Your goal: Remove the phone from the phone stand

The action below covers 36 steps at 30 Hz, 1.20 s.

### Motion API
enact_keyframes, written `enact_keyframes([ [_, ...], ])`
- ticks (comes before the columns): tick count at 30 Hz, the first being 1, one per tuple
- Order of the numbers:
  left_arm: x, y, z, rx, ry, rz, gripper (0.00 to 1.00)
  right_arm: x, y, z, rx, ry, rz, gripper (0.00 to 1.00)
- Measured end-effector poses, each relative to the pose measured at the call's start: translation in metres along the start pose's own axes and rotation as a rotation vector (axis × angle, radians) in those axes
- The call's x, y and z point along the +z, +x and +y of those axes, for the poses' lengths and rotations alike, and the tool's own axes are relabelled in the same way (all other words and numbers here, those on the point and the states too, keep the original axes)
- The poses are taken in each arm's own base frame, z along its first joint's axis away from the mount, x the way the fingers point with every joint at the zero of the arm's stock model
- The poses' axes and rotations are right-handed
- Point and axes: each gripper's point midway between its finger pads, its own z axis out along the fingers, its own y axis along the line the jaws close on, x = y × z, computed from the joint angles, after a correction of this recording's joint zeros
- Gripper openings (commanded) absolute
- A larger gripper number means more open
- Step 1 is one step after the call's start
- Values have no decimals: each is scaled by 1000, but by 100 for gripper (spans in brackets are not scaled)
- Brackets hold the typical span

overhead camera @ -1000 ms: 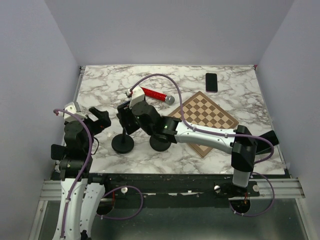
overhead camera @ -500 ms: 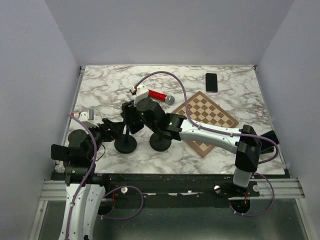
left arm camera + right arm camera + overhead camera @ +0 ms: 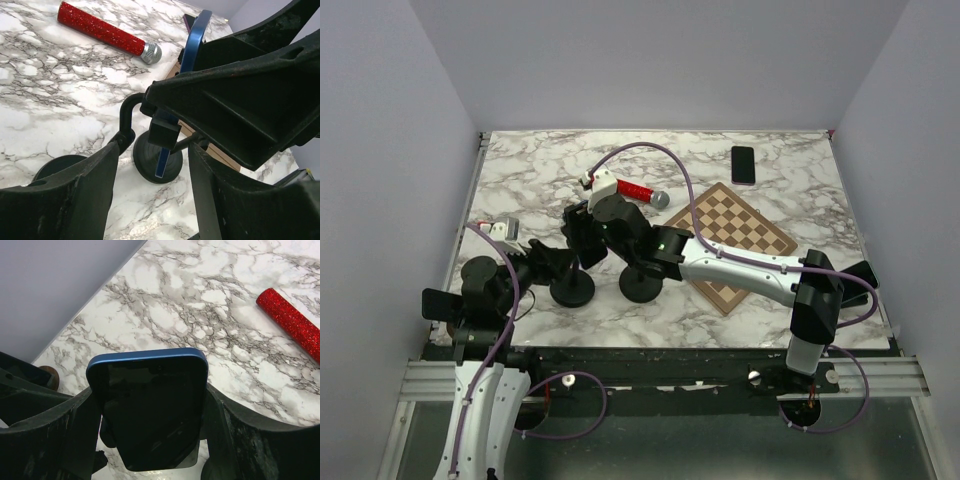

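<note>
The phone [image 3: 150, 405], blue-edged with a dark screen, stands upright in the clamp [image 3: 164, 132] of the black phone stand. My right gripper [image 3: 150, 427] is shut on it, one finger on each long side. From above, this gripper [image 3: 582, 232] sits over the stand's round base [image 3: 572, 290]. In the left wrist view the phone's blue edge [image 3: 193, 42] shows beside the stand's curved neck [image 3: 128, 112]. My left gripper [image 3: 155, 146] is open, high by the stand, its left finger against the neck. It also shows in the top view [image 3: 552, 262].
A second round black base [image 3: 640, 288] stands right of the stand. A red glitter microphone [image 3: 628, 190] lies behind it. A chessboard [image 3: 738, 232] lies to the right, and another black phone [image 3: 743, 164] lies flat at the back.
My left gripper has swung right, down to the stand's neck. My right gripper has shifted slightly with the phone and then stayed still.
</note>
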Motion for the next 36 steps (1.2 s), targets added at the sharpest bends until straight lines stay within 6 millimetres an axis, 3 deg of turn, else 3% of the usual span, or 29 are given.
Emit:
enact_keyframes([
  [7,10,1,-2,-6,36,33,58,0,1,3,3,-16,5,1],
  [14,19,4,-6,-18,79,71,40,-1,1,4,2,-21,8,1],
  [16,20,4,-8,-17,92,73,29,-1,1,4,-1,-20,14,1],
  [18,19,4,-10,-14,102,73,10,-1,1,4,-1,-19,17,1],
  [20,19,4,-11,-9,109,76,0,-1,0,4,-1,-19,17,1],
  [27,17,6,-11,9,106,90,0,2,-1,0,-6,-37,23,1],
  [36,14,9,-14,10,113,101,0,-5,2,-1,-36,-225,-46,1],
])
